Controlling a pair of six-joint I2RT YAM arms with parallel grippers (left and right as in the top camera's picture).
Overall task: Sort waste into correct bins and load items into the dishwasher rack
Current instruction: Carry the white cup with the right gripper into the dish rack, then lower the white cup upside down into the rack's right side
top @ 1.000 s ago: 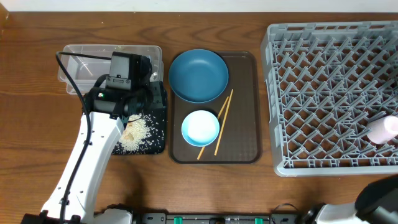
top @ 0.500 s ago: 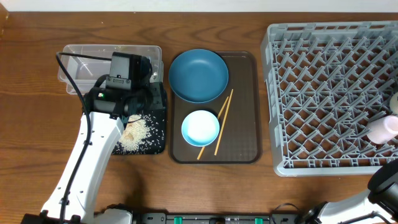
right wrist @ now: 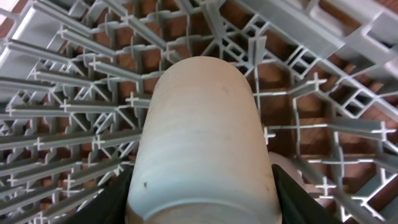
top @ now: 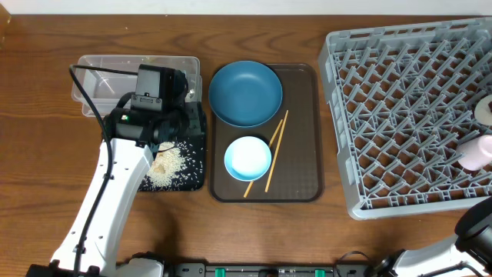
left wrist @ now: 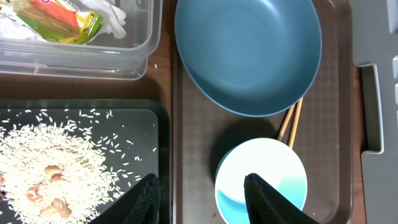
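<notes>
A clear tub (top: 115, 73) sits at the far left of the bench (top: 38, 154). In the left wrist view it holds the wrapper (left wrist: 59, 18) and a tissue (left wrist: 115, 15). Just in front of the tub lies the black tray (top: 197, 123), strewn with rice (top: 165, 169) and a few brownish scraps. The left arm reaches over both bins. The left tool (left wrist: 202, 193) is part open and holds nothing. One finger hangs over the black tray's right edge, the other over the bowl (top: 247, 158).

To the right is the brown tray (top: 304, 138). The plate (top: 245, 93) sits at its far end, overlapping the rim. The bowl stands upright nearer the front. The chopsticks (top: 273, 150) lie slanted beside the bowl, their upper ends just under the plate's edge.

The rack (top: 400, 115) fills the right side of the bench. The pink cup (top: 477, 151) lies among its pegs near the right edge. In the right wrist view, the right tool (right wrist: 202, 190) grips the cream cup (right wrist: 202, 137) on both sides, over the rack's lattice.
</notes>
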